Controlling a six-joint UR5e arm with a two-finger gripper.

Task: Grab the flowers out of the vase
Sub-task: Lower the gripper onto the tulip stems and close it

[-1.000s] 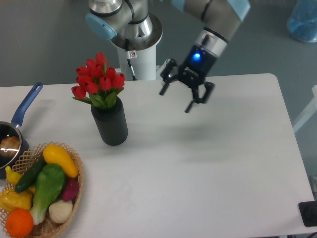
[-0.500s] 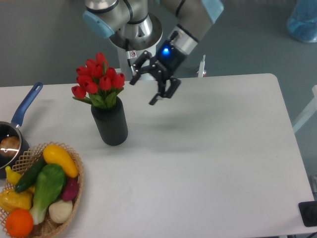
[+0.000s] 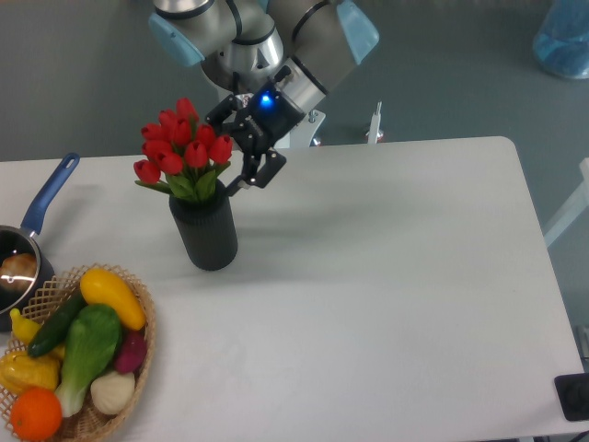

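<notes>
Camera view: white table (image 3: 386, 276), open surface right of centre.
Gripper (image 3: 236, 150): jaws spread, holding nothing, just right of the flowers (image 3: 184, 147).
Flowers: red buds, upper left, standing in the vase (image 3: 204, 230).
Vase: matte black ribbed cylinder.

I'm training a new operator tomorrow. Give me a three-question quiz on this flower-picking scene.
1. True or false: the gripper is already shut on the flowers.
2. Where do the flowers stand? A) basket B) vase C) saucepan
3. On which side of the flowers, in the camera picture, is the gripper?

Key: 1 false, its jaws are open beside the blooms. 2 B. 3 the right side.
</notes>
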